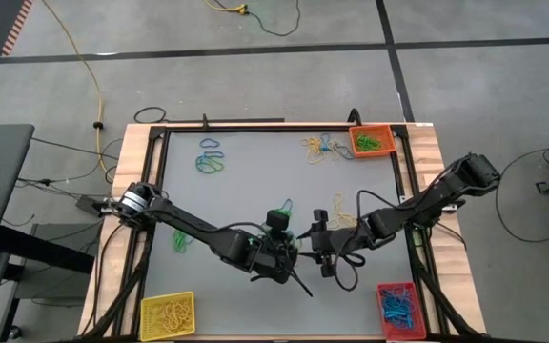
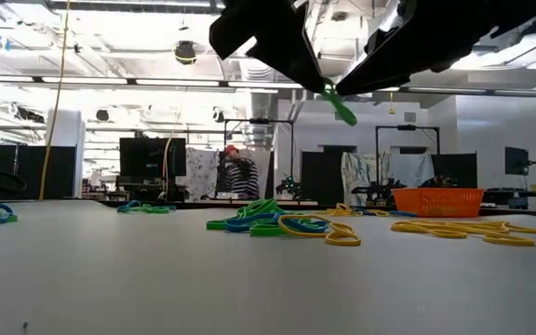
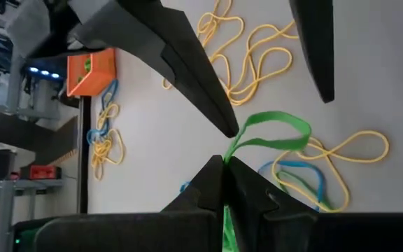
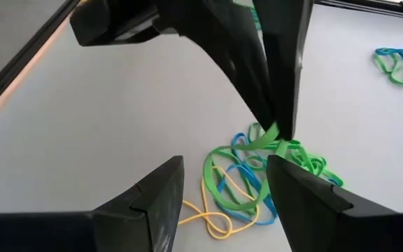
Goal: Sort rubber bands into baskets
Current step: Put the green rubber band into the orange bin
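The sort is partly done: the yellow basket (image 1: 167,315) at the near left holds yellow bands, the orange basket (image 1: 371,141) at the far right holds green ones and the red basket (image 1: 397,308) at the near right blue ones, yet loose bands (image 1: 212,160) lie far left, at mid-desk and by the orange basket. Over the middle of the desk (image 1: 255,186), the left gripper (image 3: 224,162) has its fingers clenched on a green band (image 3: 271,131) lifted clear of the mixed pile (image 4: 254,178). Just beside it, the right gripper (image 4: 224,175) hangs with fingers spread, grasping nothing.
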`<state>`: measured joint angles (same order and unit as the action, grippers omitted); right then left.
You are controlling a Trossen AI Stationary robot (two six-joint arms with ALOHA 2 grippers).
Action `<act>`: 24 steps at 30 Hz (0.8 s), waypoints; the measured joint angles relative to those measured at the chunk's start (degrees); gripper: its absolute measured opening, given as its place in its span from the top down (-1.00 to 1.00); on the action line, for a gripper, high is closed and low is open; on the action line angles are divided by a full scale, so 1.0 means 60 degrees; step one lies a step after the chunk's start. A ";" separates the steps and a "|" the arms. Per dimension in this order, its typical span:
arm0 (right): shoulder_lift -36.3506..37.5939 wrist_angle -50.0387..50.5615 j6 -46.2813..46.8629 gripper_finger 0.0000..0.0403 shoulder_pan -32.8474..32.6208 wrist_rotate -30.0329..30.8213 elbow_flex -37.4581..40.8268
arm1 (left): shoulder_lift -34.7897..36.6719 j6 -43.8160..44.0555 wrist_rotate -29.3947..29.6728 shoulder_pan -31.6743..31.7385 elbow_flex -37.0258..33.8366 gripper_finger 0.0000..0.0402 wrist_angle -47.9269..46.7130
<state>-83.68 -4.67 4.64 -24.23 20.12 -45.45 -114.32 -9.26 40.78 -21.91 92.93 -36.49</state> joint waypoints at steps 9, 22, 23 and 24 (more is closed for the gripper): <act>-0.0004 0.0022 -0.0017 -0.15 0.0064 0.0164 0.0000 | 0.0000 -0.0354 0.0358 0.0000 0.0643 1.00 -0.0483; -0.0004 0.0061 0.0074 -0.12 0.0135 0.0171 0.0000 | 0.0007 -0.0594 0.0604 -0.0007 0.1132 1.00 -0.1199; -0.0004 0.0058 0.0074 -0.10 0.0135 0.0171 0.0000 | 0.0004 -0.0552 0.0607 -0.0007 0.1132 1.00 -0.1268; -0.0004 0.0058 0.0074 -0.07 0.0135 0.0171 0.0000 | 0.0004 -0.0501 0.0604 -0.0007 0.1132 1.00 -0.1334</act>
<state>-83.70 -4.32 5.08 -23.42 21.15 -45.45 -114.30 -12.27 44.40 -21.96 99.72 -44.50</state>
